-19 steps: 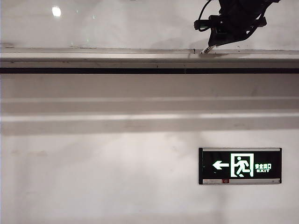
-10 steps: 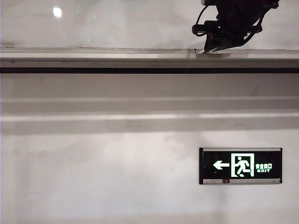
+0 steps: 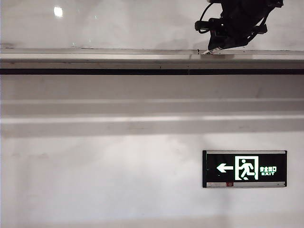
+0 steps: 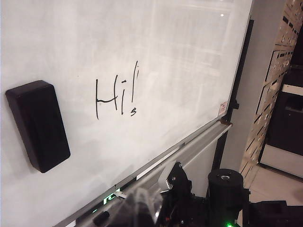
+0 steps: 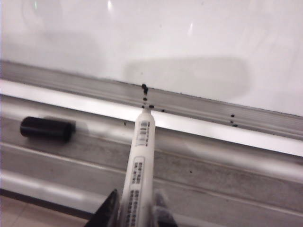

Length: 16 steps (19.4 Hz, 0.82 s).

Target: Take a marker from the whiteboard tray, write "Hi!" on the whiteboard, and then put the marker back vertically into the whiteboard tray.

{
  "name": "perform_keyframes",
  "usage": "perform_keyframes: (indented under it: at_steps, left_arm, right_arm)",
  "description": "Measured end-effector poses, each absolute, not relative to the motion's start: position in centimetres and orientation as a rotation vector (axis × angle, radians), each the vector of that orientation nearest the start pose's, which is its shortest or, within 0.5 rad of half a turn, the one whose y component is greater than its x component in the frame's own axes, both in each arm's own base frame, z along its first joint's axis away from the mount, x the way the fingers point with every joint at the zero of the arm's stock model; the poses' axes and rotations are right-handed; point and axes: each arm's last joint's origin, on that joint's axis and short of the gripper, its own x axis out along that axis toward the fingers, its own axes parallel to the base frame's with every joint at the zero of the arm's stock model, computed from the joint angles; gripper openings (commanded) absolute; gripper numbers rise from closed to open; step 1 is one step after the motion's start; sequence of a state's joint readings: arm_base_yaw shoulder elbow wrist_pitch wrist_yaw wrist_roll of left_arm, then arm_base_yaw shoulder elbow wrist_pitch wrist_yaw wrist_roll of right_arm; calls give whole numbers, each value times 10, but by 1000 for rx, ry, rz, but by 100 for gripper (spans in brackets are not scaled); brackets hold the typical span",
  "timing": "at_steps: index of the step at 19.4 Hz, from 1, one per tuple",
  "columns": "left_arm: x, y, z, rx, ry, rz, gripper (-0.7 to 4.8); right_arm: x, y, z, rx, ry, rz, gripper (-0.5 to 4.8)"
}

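At the 1 o'clock edge of the exterior view, the right claw (image 3: 216,45) hangs low over the whiteboard tray (image 3: 118,58). Right wrist view: both fingers (image 5: 108,213) flank the marker (image 5: 141,161), one on each side of the barrel; whether they actually press it or stand slightly off cannot be told, since only the finger tips show at the frame edge. Marker barrel is white, slim, printed with blocks of small black text and a barcode-like patch, too fine to read. Its black tip is uncapped and points at the tray's back rail, at or just short of the lower edge of the whiteboard (image 5: 189,38). Small black ink specks dot the rail near the tip. A short black cap (image 5: 46,129) lies on its side in the tray channel, at about 9 o'clock from the marker, apart from it.

Left claw: in the left wrist view dark arm hardware shows along the lower edge; the claw is shut on nothing. That view shows the whiteboard with "Hi!" (image 4: 118,92) handwritten in black, and a black eraser block (image 4: 38,124) stuck to the board at 9 o'clock of the writing.

Below the tray in the exterior view, a green-lit exit sign (image 3: 244,168) reads "EXIT", with a left arrow and a running figure.
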<state>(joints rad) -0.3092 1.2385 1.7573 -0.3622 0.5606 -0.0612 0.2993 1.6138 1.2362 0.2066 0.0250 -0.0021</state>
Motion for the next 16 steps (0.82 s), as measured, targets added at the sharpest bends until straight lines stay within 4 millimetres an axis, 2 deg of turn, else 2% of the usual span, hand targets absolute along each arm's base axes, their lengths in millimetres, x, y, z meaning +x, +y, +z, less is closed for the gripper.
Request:
perform_keyframes:
  at_steps: [3,8,9,10,11,16]
  left_arm:
    - [193,-78,541,-37,-134,-873,-5]
    - [194,-78,541,-37,-133,-873,-5]
    - [193,-78,541,-37,-134,-873,-5]
    - [193,-78,541,-37,-134,-873,-5]
    - [193,-78,541,-37,-134,-873,-5]
    - [193,-78,541,-37,-133,-873,-5]
  right_arm:
    - [360,110,318,-20,157,272,49]
    - [360,110,320,50,151,243,55]
    - [360,110,320,54,152,243,72]
    - [360,110,320,56,152,243,129]
    - [360,110,320,57,148,243,152]
    - [361,110,323,65,124,243,152]
